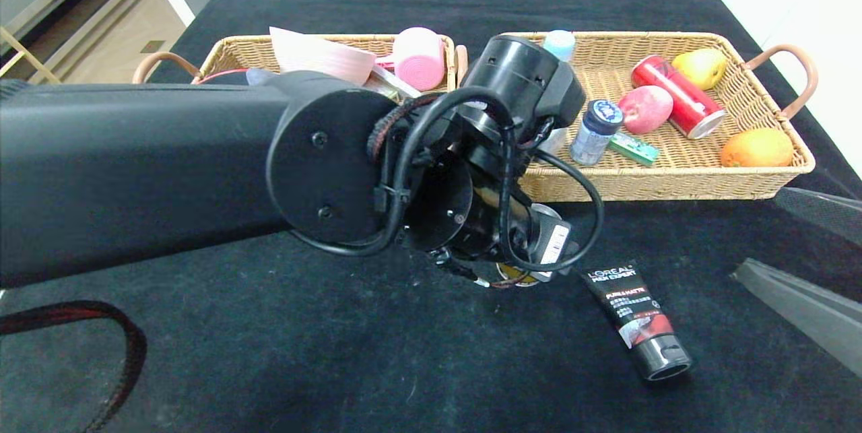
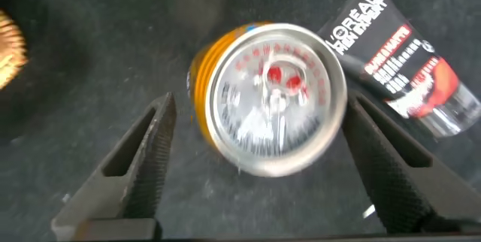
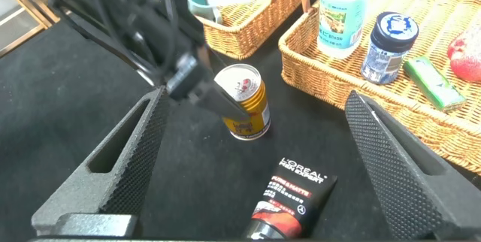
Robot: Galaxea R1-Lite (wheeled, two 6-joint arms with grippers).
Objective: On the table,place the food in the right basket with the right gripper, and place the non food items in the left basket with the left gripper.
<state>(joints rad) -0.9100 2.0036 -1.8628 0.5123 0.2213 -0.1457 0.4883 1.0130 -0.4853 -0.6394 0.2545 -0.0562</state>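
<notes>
Under the left arm's bulk in the head view, the can [image 2: 267,99] shows clearly only to the wrist cameras: upright on the table [image 1: 269,325], axis vertical, between the left gripper's [image 2: 255,167] spread fingers, untouched. Tube [image 1: 636,318] lies at four o'clock, cap nearest. Right gripper [image 3: 255,159] open, empty.

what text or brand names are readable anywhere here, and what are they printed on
"L'OREAL MEN EXPERT": white print on the black tube lying on the table.
"PURE & MATTE": red print on the same tube's black part, only just legible.
Gold can: red marks on its top, too blurred to read.
Water bottle label: too small to read.
Blue-lidded jar in the right basket: lid design unreadable.
</notes>
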